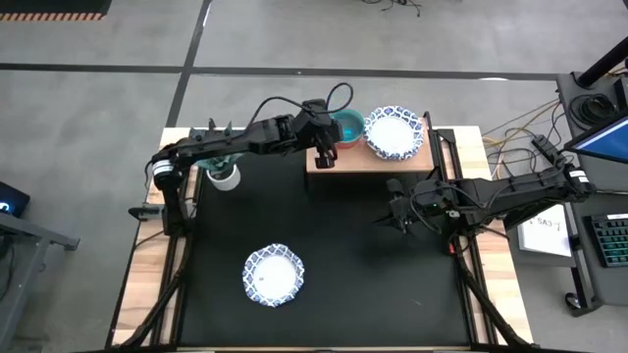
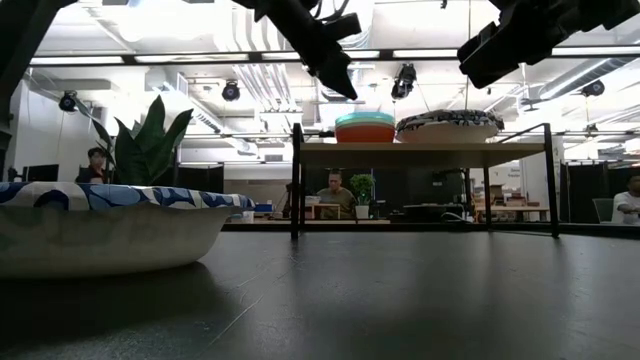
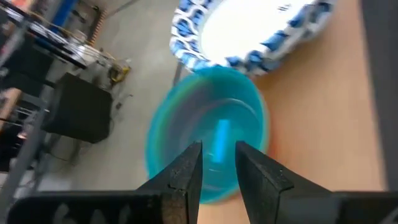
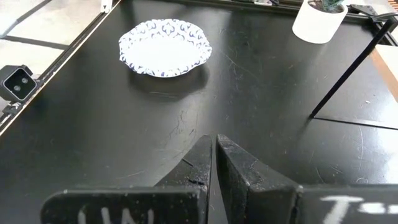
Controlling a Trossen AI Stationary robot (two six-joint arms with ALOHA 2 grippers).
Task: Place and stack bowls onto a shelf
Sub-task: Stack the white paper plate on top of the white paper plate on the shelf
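High view: teal bowl (image 1: 345, 126) is being released on shelf (image 1: 324, 162), left gripper (image 1: 325, 157) parted; retreat required next, right gripper (image 1: 395, 218) closed empty.

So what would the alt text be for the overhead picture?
Seen from above, the left gripper hovers over a teal bowl on a wooden shelf beside a blue-rimmed white bowl. Another patterned bowl sits on the black table.

No lettering anywhere is clear enough to read.
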